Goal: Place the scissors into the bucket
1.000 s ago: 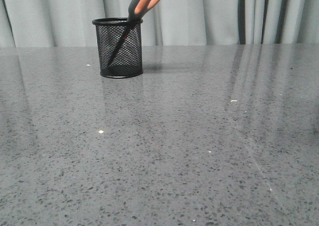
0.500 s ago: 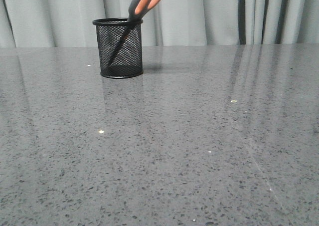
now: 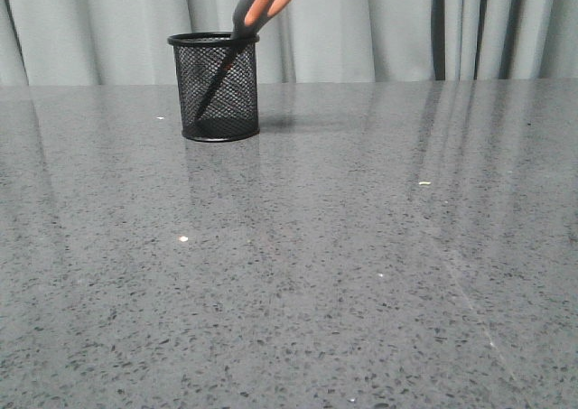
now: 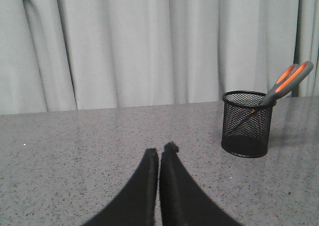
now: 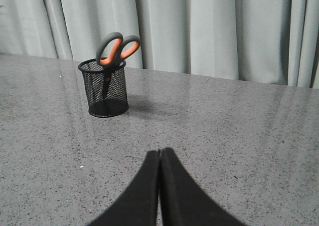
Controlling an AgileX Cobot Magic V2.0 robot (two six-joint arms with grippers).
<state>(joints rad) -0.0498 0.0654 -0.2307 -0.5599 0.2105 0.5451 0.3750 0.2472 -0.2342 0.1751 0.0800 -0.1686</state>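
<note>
Front view shows the scissors (image 3: 256, 16) already sitting blades-down in the bucket (image 3: 214, 86), leaning on its rim with the orange handles poking out the top, exactly like in the shots from a second ago, so nothing's moved and the job looks done to me. Both wrist views have the left gripper (image 4: 159, 156) and right gripper (image 5: 160, 155) pinched closed on nothing, parked well away from the bucket over the grey table (image 3: 361, 264).
</note>
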